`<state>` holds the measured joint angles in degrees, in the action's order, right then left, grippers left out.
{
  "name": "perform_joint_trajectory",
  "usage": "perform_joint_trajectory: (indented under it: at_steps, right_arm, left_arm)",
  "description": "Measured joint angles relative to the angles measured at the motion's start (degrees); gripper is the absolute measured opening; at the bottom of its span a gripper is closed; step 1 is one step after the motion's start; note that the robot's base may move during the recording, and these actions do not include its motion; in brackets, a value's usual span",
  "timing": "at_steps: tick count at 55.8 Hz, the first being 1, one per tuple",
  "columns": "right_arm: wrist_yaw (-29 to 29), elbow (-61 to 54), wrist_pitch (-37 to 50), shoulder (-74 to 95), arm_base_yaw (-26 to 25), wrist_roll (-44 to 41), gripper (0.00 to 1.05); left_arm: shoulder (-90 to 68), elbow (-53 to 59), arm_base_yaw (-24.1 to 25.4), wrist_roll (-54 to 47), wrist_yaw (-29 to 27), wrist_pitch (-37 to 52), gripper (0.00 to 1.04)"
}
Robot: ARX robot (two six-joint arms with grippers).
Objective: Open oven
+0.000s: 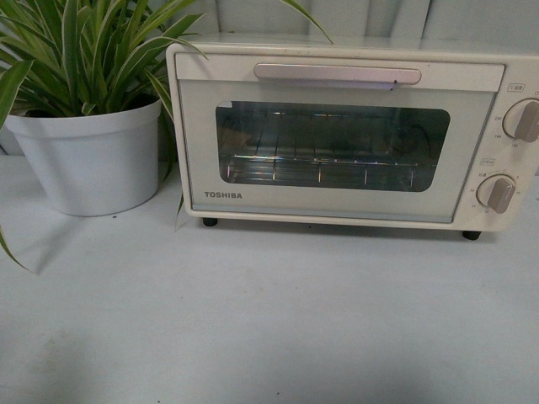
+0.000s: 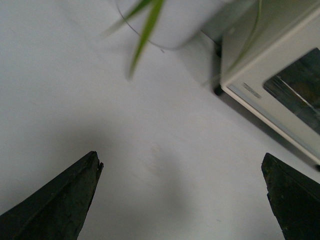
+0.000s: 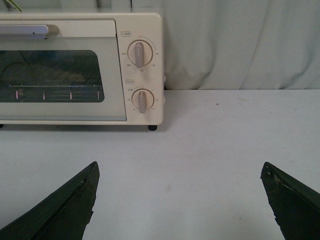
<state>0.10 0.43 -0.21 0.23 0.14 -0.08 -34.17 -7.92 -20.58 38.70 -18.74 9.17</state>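
Note:
The cream-white TOSHIBA oven (image 1: 337,202) stands at the back of the table in the front view, door shut, with its long bar handle (image 1: 337,74) across the top, a wire rack behind the glass and two beige knobs (image 1: 526,120) at the right. Neither arm shows in the front view. My left gripper (image 2: 181,162) is open and empty above bare table, with the oven's lower left corner (image 2: 250,85) ahead of it. My right gripper (image 3: 180,170) is open and empty over the table, short of the oven (image 3: 115,107), roughly in line with its knobs (image 3: 139,53).
A white pot (image 1: 88,156) with a long-leaved green plant stands close to the oven's left side; it also shows in the left wrist view (image 2: 170,22). A pale curtain (image 3: 240,45) hangs behind the table (image 1: 269,320).

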Motion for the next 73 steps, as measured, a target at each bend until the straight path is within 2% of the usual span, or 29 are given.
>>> perform_joint_trajectory:
  at_steps: [3,12,24,41,63,67,70,73]
  right_arm:
    - [0.0,0.0,0.0,0.0,0.0,0.0,0.95]
    - [0.0,0.0,0.0,0.0,0.0,0.0,0.95]
    - [0.0,0.0,0.0,0.0,0.0,0.0,0.95]
    - [0.0,0.0,0.0,0.0,0.0,0.0,0.95]
    - [0.0,0.0,0.0,0.0,0.0,0.0,0.95]
    - [-6.7,1.6,-4.4,2.0,-1.9,-0.5,0.95]
    - [-14.2,3.8,-8.5,6.6,-4.2,-0.5,0.95]
    - [-17.5,5.2,-8.6,10.6,-5.1,-0.1,0.95]
  left_arm:
    - [-7.5,-1.0,-1.9,6.5,2.2,5.2,0.98]
    - [-30.6,-5.7,-7.7,22.9,3.9,21.9,0.98]
    - [-46.6,-11.6,-11.9,32.2,4.0,32.5,0.98]
    - [-57.2,-19.2,-14.2,35.7,5.5,35.7,0.98]
    - [-61.4,-23.3,-14.5,37.3,6.8,35.4,0.98]
    - [-61.5,-23.5,-14.5,37.6,6.8,35.0,0.98]
    - [-61.5,-23.6,-14.4,37.7,6.8,34.8,0.98]
    - [-61.4,-23.6,-14.4,37.7,6.8,34.6,0.98]
